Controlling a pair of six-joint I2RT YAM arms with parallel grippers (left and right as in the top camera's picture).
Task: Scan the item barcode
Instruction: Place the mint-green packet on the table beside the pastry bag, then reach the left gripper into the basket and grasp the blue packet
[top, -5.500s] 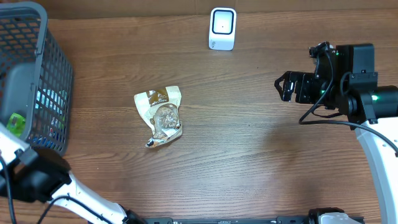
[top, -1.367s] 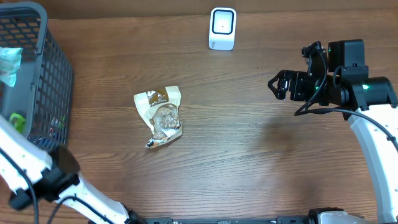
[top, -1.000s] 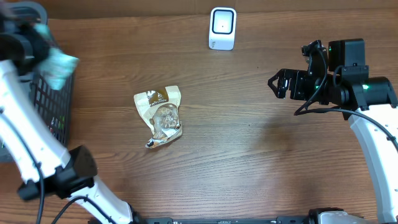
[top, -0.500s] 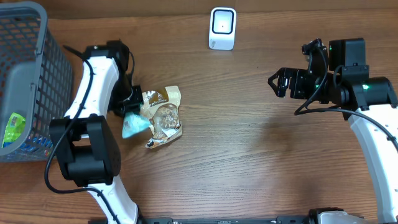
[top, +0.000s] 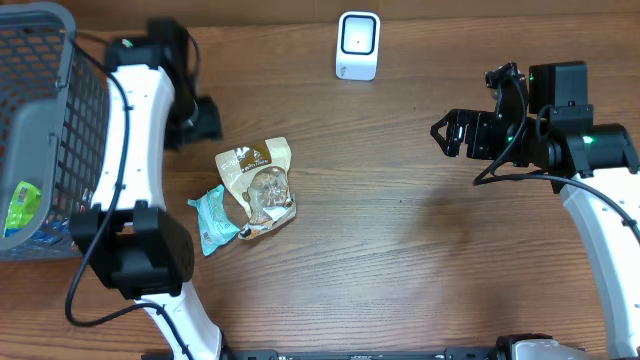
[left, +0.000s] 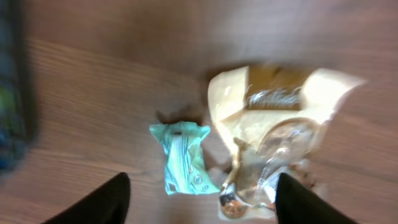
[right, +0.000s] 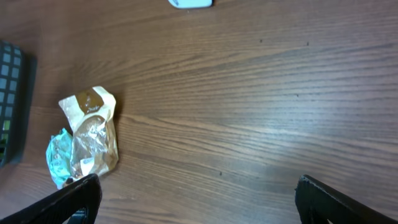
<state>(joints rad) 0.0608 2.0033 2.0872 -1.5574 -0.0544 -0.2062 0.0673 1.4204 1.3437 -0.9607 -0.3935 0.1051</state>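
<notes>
Freshly set down, the teal packet (top: 213, 220) lies on the bench (top: 400, 270) against a tan snack pouch (top: 258, 183). The left end effector (top: 203, 120), released and empty, has lifted away. The right end effector (top: 448, 135) waits open. The barcode scanner (top: 358, 45) beyond has probably yet to read it.

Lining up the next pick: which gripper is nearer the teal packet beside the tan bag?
Left. The left gripper sits just beyond the teal packet, toward the far edge of the table; the right gripper is far on the other side, past the tan bag.
</notes>
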